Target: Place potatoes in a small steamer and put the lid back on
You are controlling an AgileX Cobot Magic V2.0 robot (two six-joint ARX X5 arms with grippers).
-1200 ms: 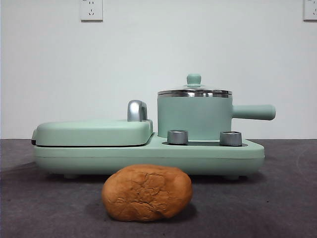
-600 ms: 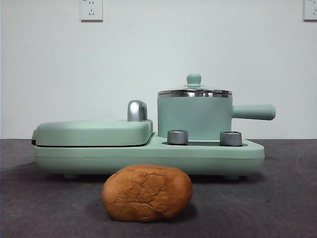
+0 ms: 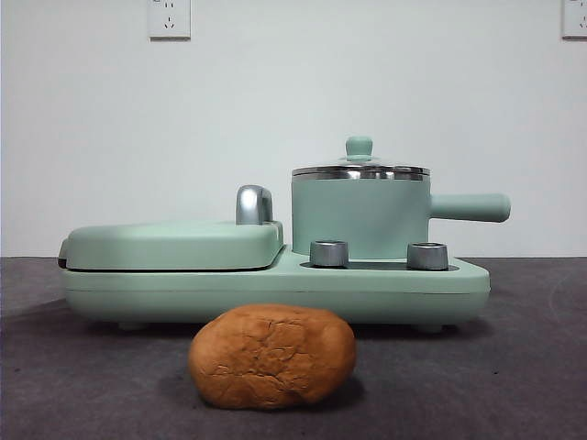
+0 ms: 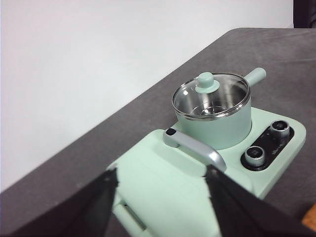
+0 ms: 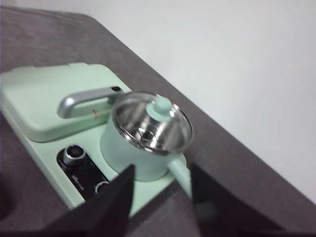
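Note:
The potato [image 3: 272, 356], an orange-brown lump with cracked skin, lies on the dark table in front of the green appliance. The small steamer [image 3: 359, 218] is a mint-green pot standing on the right half of the appliance, its handle pointing right. The glass lid [image 3: 359, 170] with a green knob rests on the steamer. No arm shows in the front view. My left gripper [image 4: 160, 182] hovers open over the flat cover, short of the steamer [image 4: 217, 131] and its lid [image 4: 210, 96]. My right gripper [image 5: 162, 173] hangs open near the steamer [image 5: 123, 148], above its handle.
The appliance base [image 3: 275, 289] carries a flat hinged griddle cover [image 3: 174, 246] on the left with a chrome handle [image 3: 254, 204]. Two chrome knobs [image 3: 329, 253] sit in front of the pot. A white wall stands close behind.

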